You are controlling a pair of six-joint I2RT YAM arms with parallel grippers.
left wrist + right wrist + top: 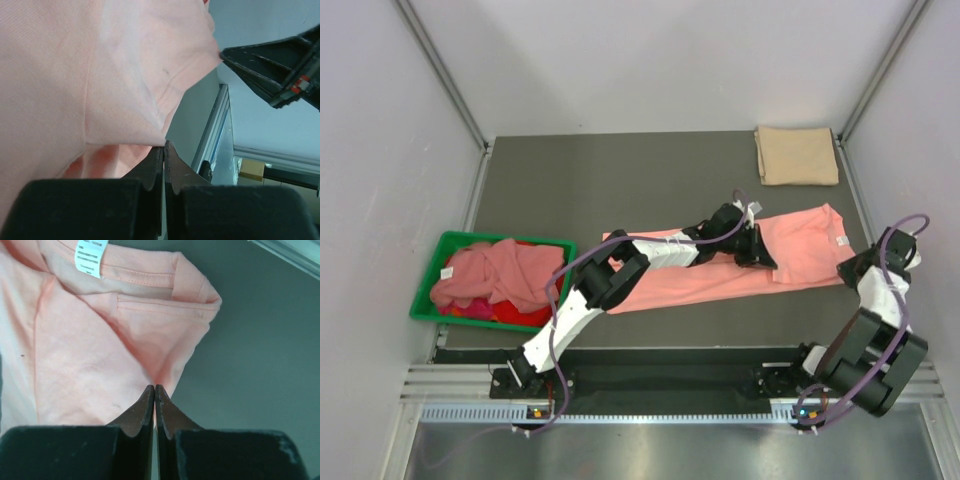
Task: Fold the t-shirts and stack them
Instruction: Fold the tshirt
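The left arm (568, 322) and the right arm (878, 292) have white link covers and black joints. A thin purple cable (560, 278) runs along each. The left gripper (164, 146) and the right gripper (154, 388) have matte black fingers which taper like wedges.

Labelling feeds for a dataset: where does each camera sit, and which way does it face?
Top external: above, behind the arms, looking down at the table; both arms show.
Left wrist: along the shut left gripper pinching the salmon t-shirt.
Right wrist: along the shut right gripper at that shirt's collar label.
Shared: all three show this shirt.
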